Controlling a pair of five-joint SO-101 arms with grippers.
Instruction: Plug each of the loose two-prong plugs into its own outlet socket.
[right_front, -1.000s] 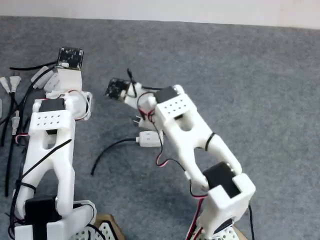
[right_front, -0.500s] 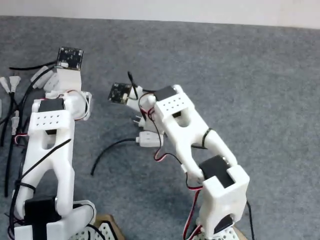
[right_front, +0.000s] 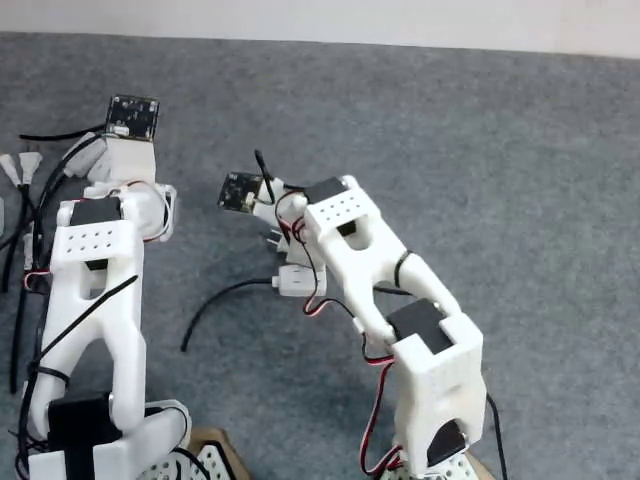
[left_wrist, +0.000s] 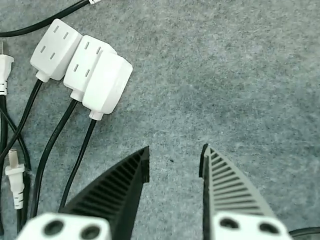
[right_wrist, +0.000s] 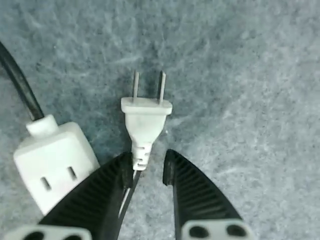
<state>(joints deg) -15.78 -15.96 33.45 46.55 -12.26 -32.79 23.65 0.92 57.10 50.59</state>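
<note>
The right gripper (right_wrist: 147, 157) hangs low over the fuzzy grey carpet (right_wrist: 250, 75). Its two black ribbed fingers (right_wrist: 192, 192) are a little bit apart. The tail end of a white plug with two metal prongs (right_wrist: 146, 116) sits in the gap between the tips. The tail touches one finger, and a small gap shows next to the other finger, so the plug is not squeezed. The plug lies flat on the carpet with its prongs pointing away from the gripper. Just beside the plug lies a white outlet block with two slots (right_wrist: 54, 161), and a thick black cord (right_wrist: 20, 85) comes out of its far end. From the high view, this plug (right_front: 272, 240) and this outlet block (right_front: 297, 279) lie close together under the front of the right arm (right_front: 370, 260), near the middle of the carpet. The left gripper (left_wrist: 175, 150) hangs over bare carpet. Its black fingers (left_wrist: 117, 192) are about halfway open and have nothing in them. Near it, three white outlet blocks (left_wrist: 82, 65) lie side by side, touching each other. Two of them show their slots. Thin black cords (left_wrist: 55, 145) run from each of them. A small white plug (left_wrist: 15, 181) lies beside those cords.
</note>
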